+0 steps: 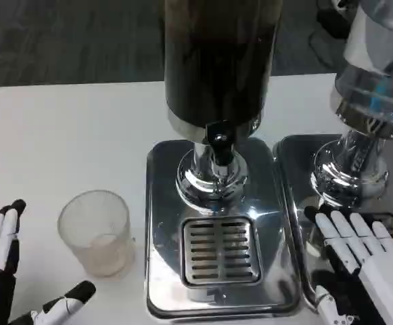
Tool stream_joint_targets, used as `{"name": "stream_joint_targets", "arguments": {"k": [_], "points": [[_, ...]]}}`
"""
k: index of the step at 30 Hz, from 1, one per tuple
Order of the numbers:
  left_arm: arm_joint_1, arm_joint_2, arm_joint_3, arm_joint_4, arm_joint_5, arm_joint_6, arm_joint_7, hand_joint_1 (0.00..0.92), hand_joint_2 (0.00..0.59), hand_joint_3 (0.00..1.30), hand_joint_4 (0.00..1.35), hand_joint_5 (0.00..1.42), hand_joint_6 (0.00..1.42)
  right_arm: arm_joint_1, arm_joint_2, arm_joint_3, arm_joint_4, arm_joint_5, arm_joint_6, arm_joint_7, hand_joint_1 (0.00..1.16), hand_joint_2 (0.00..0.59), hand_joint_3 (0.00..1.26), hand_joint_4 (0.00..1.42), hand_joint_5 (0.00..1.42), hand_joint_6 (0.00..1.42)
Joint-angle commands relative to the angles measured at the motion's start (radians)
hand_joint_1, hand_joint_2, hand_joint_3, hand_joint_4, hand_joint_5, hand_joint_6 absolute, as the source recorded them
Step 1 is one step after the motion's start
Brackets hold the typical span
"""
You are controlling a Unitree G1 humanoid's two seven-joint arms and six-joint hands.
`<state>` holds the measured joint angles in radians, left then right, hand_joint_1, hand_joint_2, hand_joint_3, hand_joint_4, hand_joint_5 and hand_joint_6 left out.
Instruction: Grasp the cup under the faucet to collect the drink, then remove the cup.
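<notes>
Here, the left hand (7, 271) is hovering with fingers spread apart and holding nothing, just left of the clear cup (96, 232). The cup is standing upright on the white table (61, 135), beside the left edge of the chrome drip tray (162, 271), not under the black faucet (218, 139). The right hand (365, 271) is hovering open, fingers extended, right of that tray above a second dispenser's base (297, 176).

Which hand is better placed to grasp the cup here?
Left. The open left hand flanks the clear ribbed plastic cup on the white table; the right hand lies beyond the chrome dispenser base.
</notes>
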<state>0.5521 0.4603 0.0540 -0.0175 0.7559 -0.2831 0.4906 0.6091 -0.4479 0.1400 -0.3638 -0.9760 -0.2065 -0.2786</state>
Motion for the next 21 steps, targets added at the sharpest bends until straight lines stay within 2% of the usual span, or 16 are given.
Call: {"name": "stream_joint_targets", "arguments": {"k": [1, 12, 21], "points": [[0.001, 0.005, -0.009, 0.009, 0.004, 0.002, -0.011, 0.0, 0.069, 0.0, 0.0, 0.0, 0.0, -0.004, -0.007, -0.004, 0.006, 0.009, -0.01, 0.005, 0.0, 0.586, 0.01, 0.0, 0.0, 0.0], [0.004, 0.0, 0.002, 0.022, -0.01, -0.005, 0.004, 0.0, 0.069, 0.0, 0.0, 0.0, 0.0, -0.014, 0.011, 0.012, -0.005, -0.012, 0.007, 0.018, 0.0, 0.586, 0.01, 0.0, 0.0, 0.0], [-0.039, 0.014, 0.03, 0.111, -0.059, -0.087, 0.046, 0.0, 0.036, 0.0, 0.0, 0.0, 0.0, 0.002, 0.052, 0.047, -0.017, -0.052, 0.039, 0.002, 0.0, 0.586, 0.02, 0.0, 0.0, 0.0]]}}
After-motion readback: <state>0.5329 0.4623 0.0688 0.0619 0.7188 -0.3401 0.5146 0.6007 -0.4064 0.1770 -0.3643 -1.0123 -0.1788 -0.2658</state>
